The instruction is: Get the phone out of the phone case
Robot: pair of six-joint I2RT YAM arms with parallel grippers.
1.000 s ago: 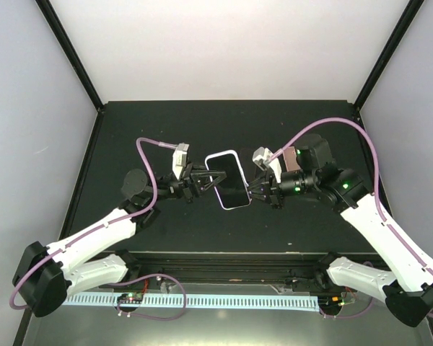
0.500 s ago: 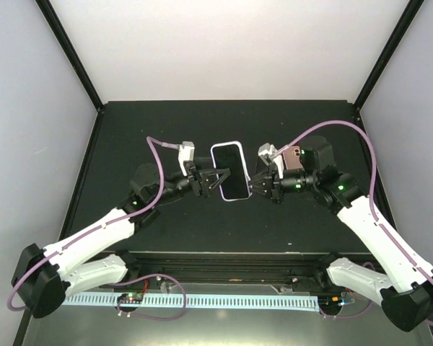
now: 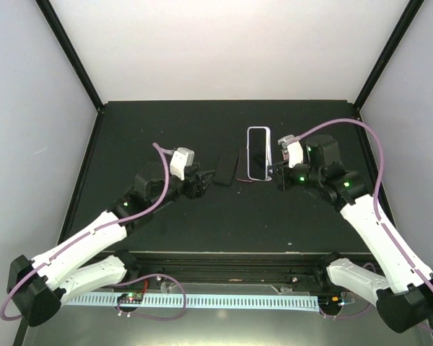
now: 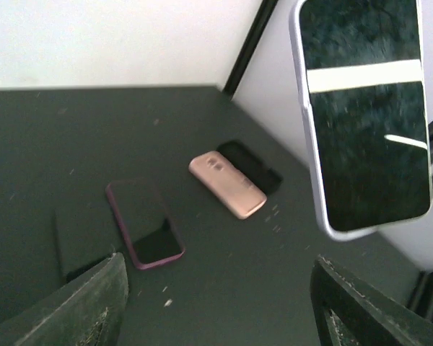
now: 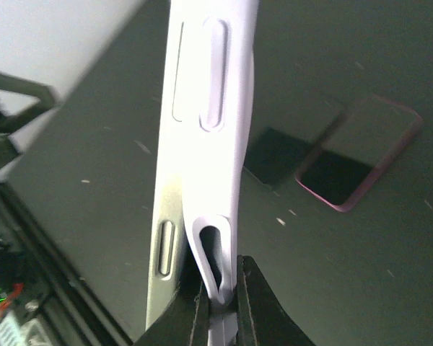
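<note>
Risks first, from the left of the overhead view. Just left of centre, left hand [image 3: 206,179]: spread wide, empty, pointed toward the phone [image 4: 364,115] but apart from it. Leaves the whole load to a single pinch.

In the middle, flat on the worktop [image 3: 130,130]: a maroon-edged handset [image 4: 144,223], a pink handset [image 4: 227,184] and a black slab [image 4: 251,166] just up and right of it in the left wrist frame. Easy to knock, or to land on, should the load fall.

Right of centre, raised above the worktop and nearly face-on to the overhead camera: the phone, seemingly not yet out of the phone case [image 5: 215,86]. Beside it, right hand [image 5: 220,303]: clamped tight on a thin lip of the case next to a slot cutout, and on nothing more.

Likely trouble:
- soft rim stretching or sliding out of so small a bite
- phone popping free with nothing beneath it
- a re-grasp from the left at a poor angle, twisting the pair out of the pinch

Materials, again left to right.
- Worktop: matte black, flecked with pale specks.
- Spare handsets: rounded slabs, one glossy-faced with a maroon border, one satin pink.
- Phone screen: glossy black glass, mirror-like, with a bright band reflected across it.
- Case: whitish-lilac, smooth, apparently rubbery, with long moulded button bumps and an oval port opening.
- Fingers [image 5: 260,317]: dark, hard, wedge-shaped.
</note>
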